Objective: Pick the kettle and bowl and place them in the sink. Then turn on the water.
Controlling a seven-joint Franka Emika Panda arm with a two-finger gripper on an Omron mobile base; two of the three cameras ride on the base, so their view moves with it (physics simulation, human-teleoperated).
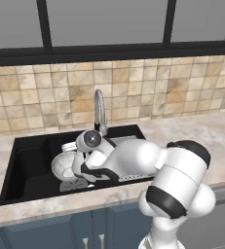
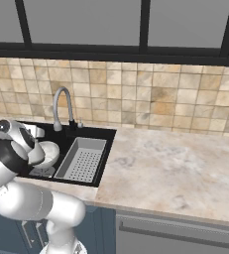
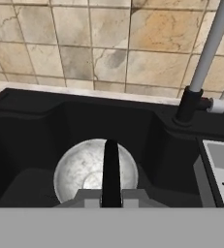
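Gripper (image 3: 111, 201) shut tight on nothing, low inside sink (image 3: 31, 126) — nothing to place. Next: lift clear, go to the faucet — bowl (image 1: 64, 165) sits just beside.

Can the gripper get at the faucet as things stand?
Probably yes: the gripper looks shut and empty over the sink. The faucet stands near, nothing between, and nothing has to be put down first.

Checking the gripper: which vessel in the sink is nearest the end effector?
The whitish bowl, right under the end effector; no kettle can be seen.
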